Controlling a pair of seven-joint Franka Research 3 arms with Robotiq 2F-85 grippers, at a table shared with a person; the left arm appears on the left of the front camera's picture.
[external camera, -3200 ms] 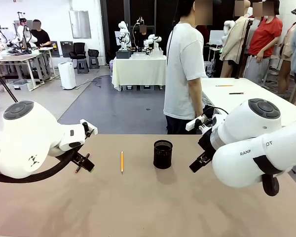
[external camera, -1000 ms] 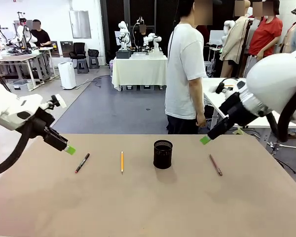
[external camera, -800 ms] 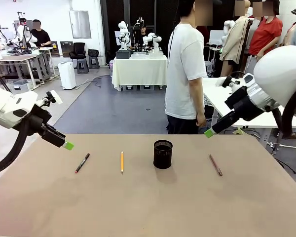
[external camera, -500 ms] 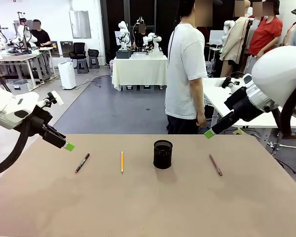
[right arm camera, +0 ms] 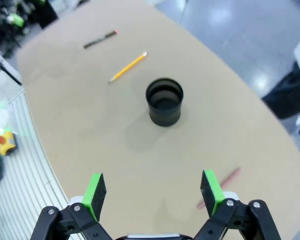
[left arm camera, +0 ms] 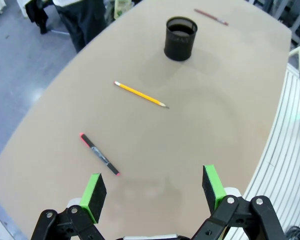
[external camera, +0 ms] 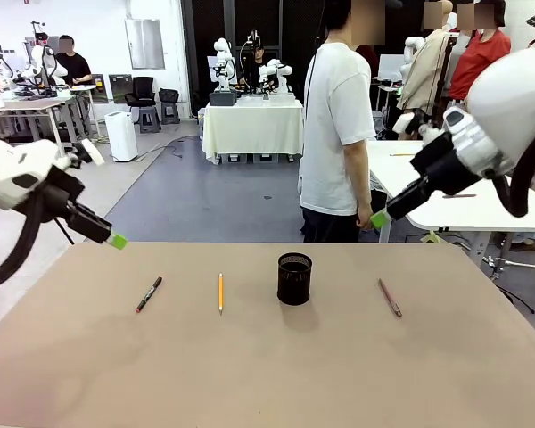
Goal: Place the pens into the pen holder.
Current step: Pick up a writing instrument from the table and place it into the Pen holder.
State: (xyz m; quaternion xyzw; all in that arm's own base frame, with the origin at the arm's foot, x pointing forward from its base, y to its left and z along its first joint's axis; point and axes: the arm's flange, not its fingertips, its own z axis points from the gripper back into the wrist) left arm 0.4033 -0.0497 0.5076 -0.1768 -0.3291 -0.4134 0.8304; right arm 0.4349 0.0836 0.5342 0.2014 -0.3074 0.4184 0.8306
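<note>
Front: left tool [external camera: 116,240] and right tool [external camera: 377,219] hang high over the bench's [external camera: 267,383] far corners, both empty. Holder [external camera: 294,279] sits mid-bench, with pencil [external camera: 220,292] and black pen [external camera: 148,294] to its left and brown pen [external camera: 390,298] to its right, all flat.
Risk: the pens lie flush, so a grab may scrape the bench or roll one away. A slanted drop could tip the holder.
Left wrist: jaws wide apart, which front can't confirm. Black pen [left arm camera: 99,154] is nearest, skewed to the jaw line.
Right wrist: jaws apart too. Brown pen [right arm camera: 219,189] is closest. Looks down into the holder [right arm camera: 164,101]: no pen inside.
</note>
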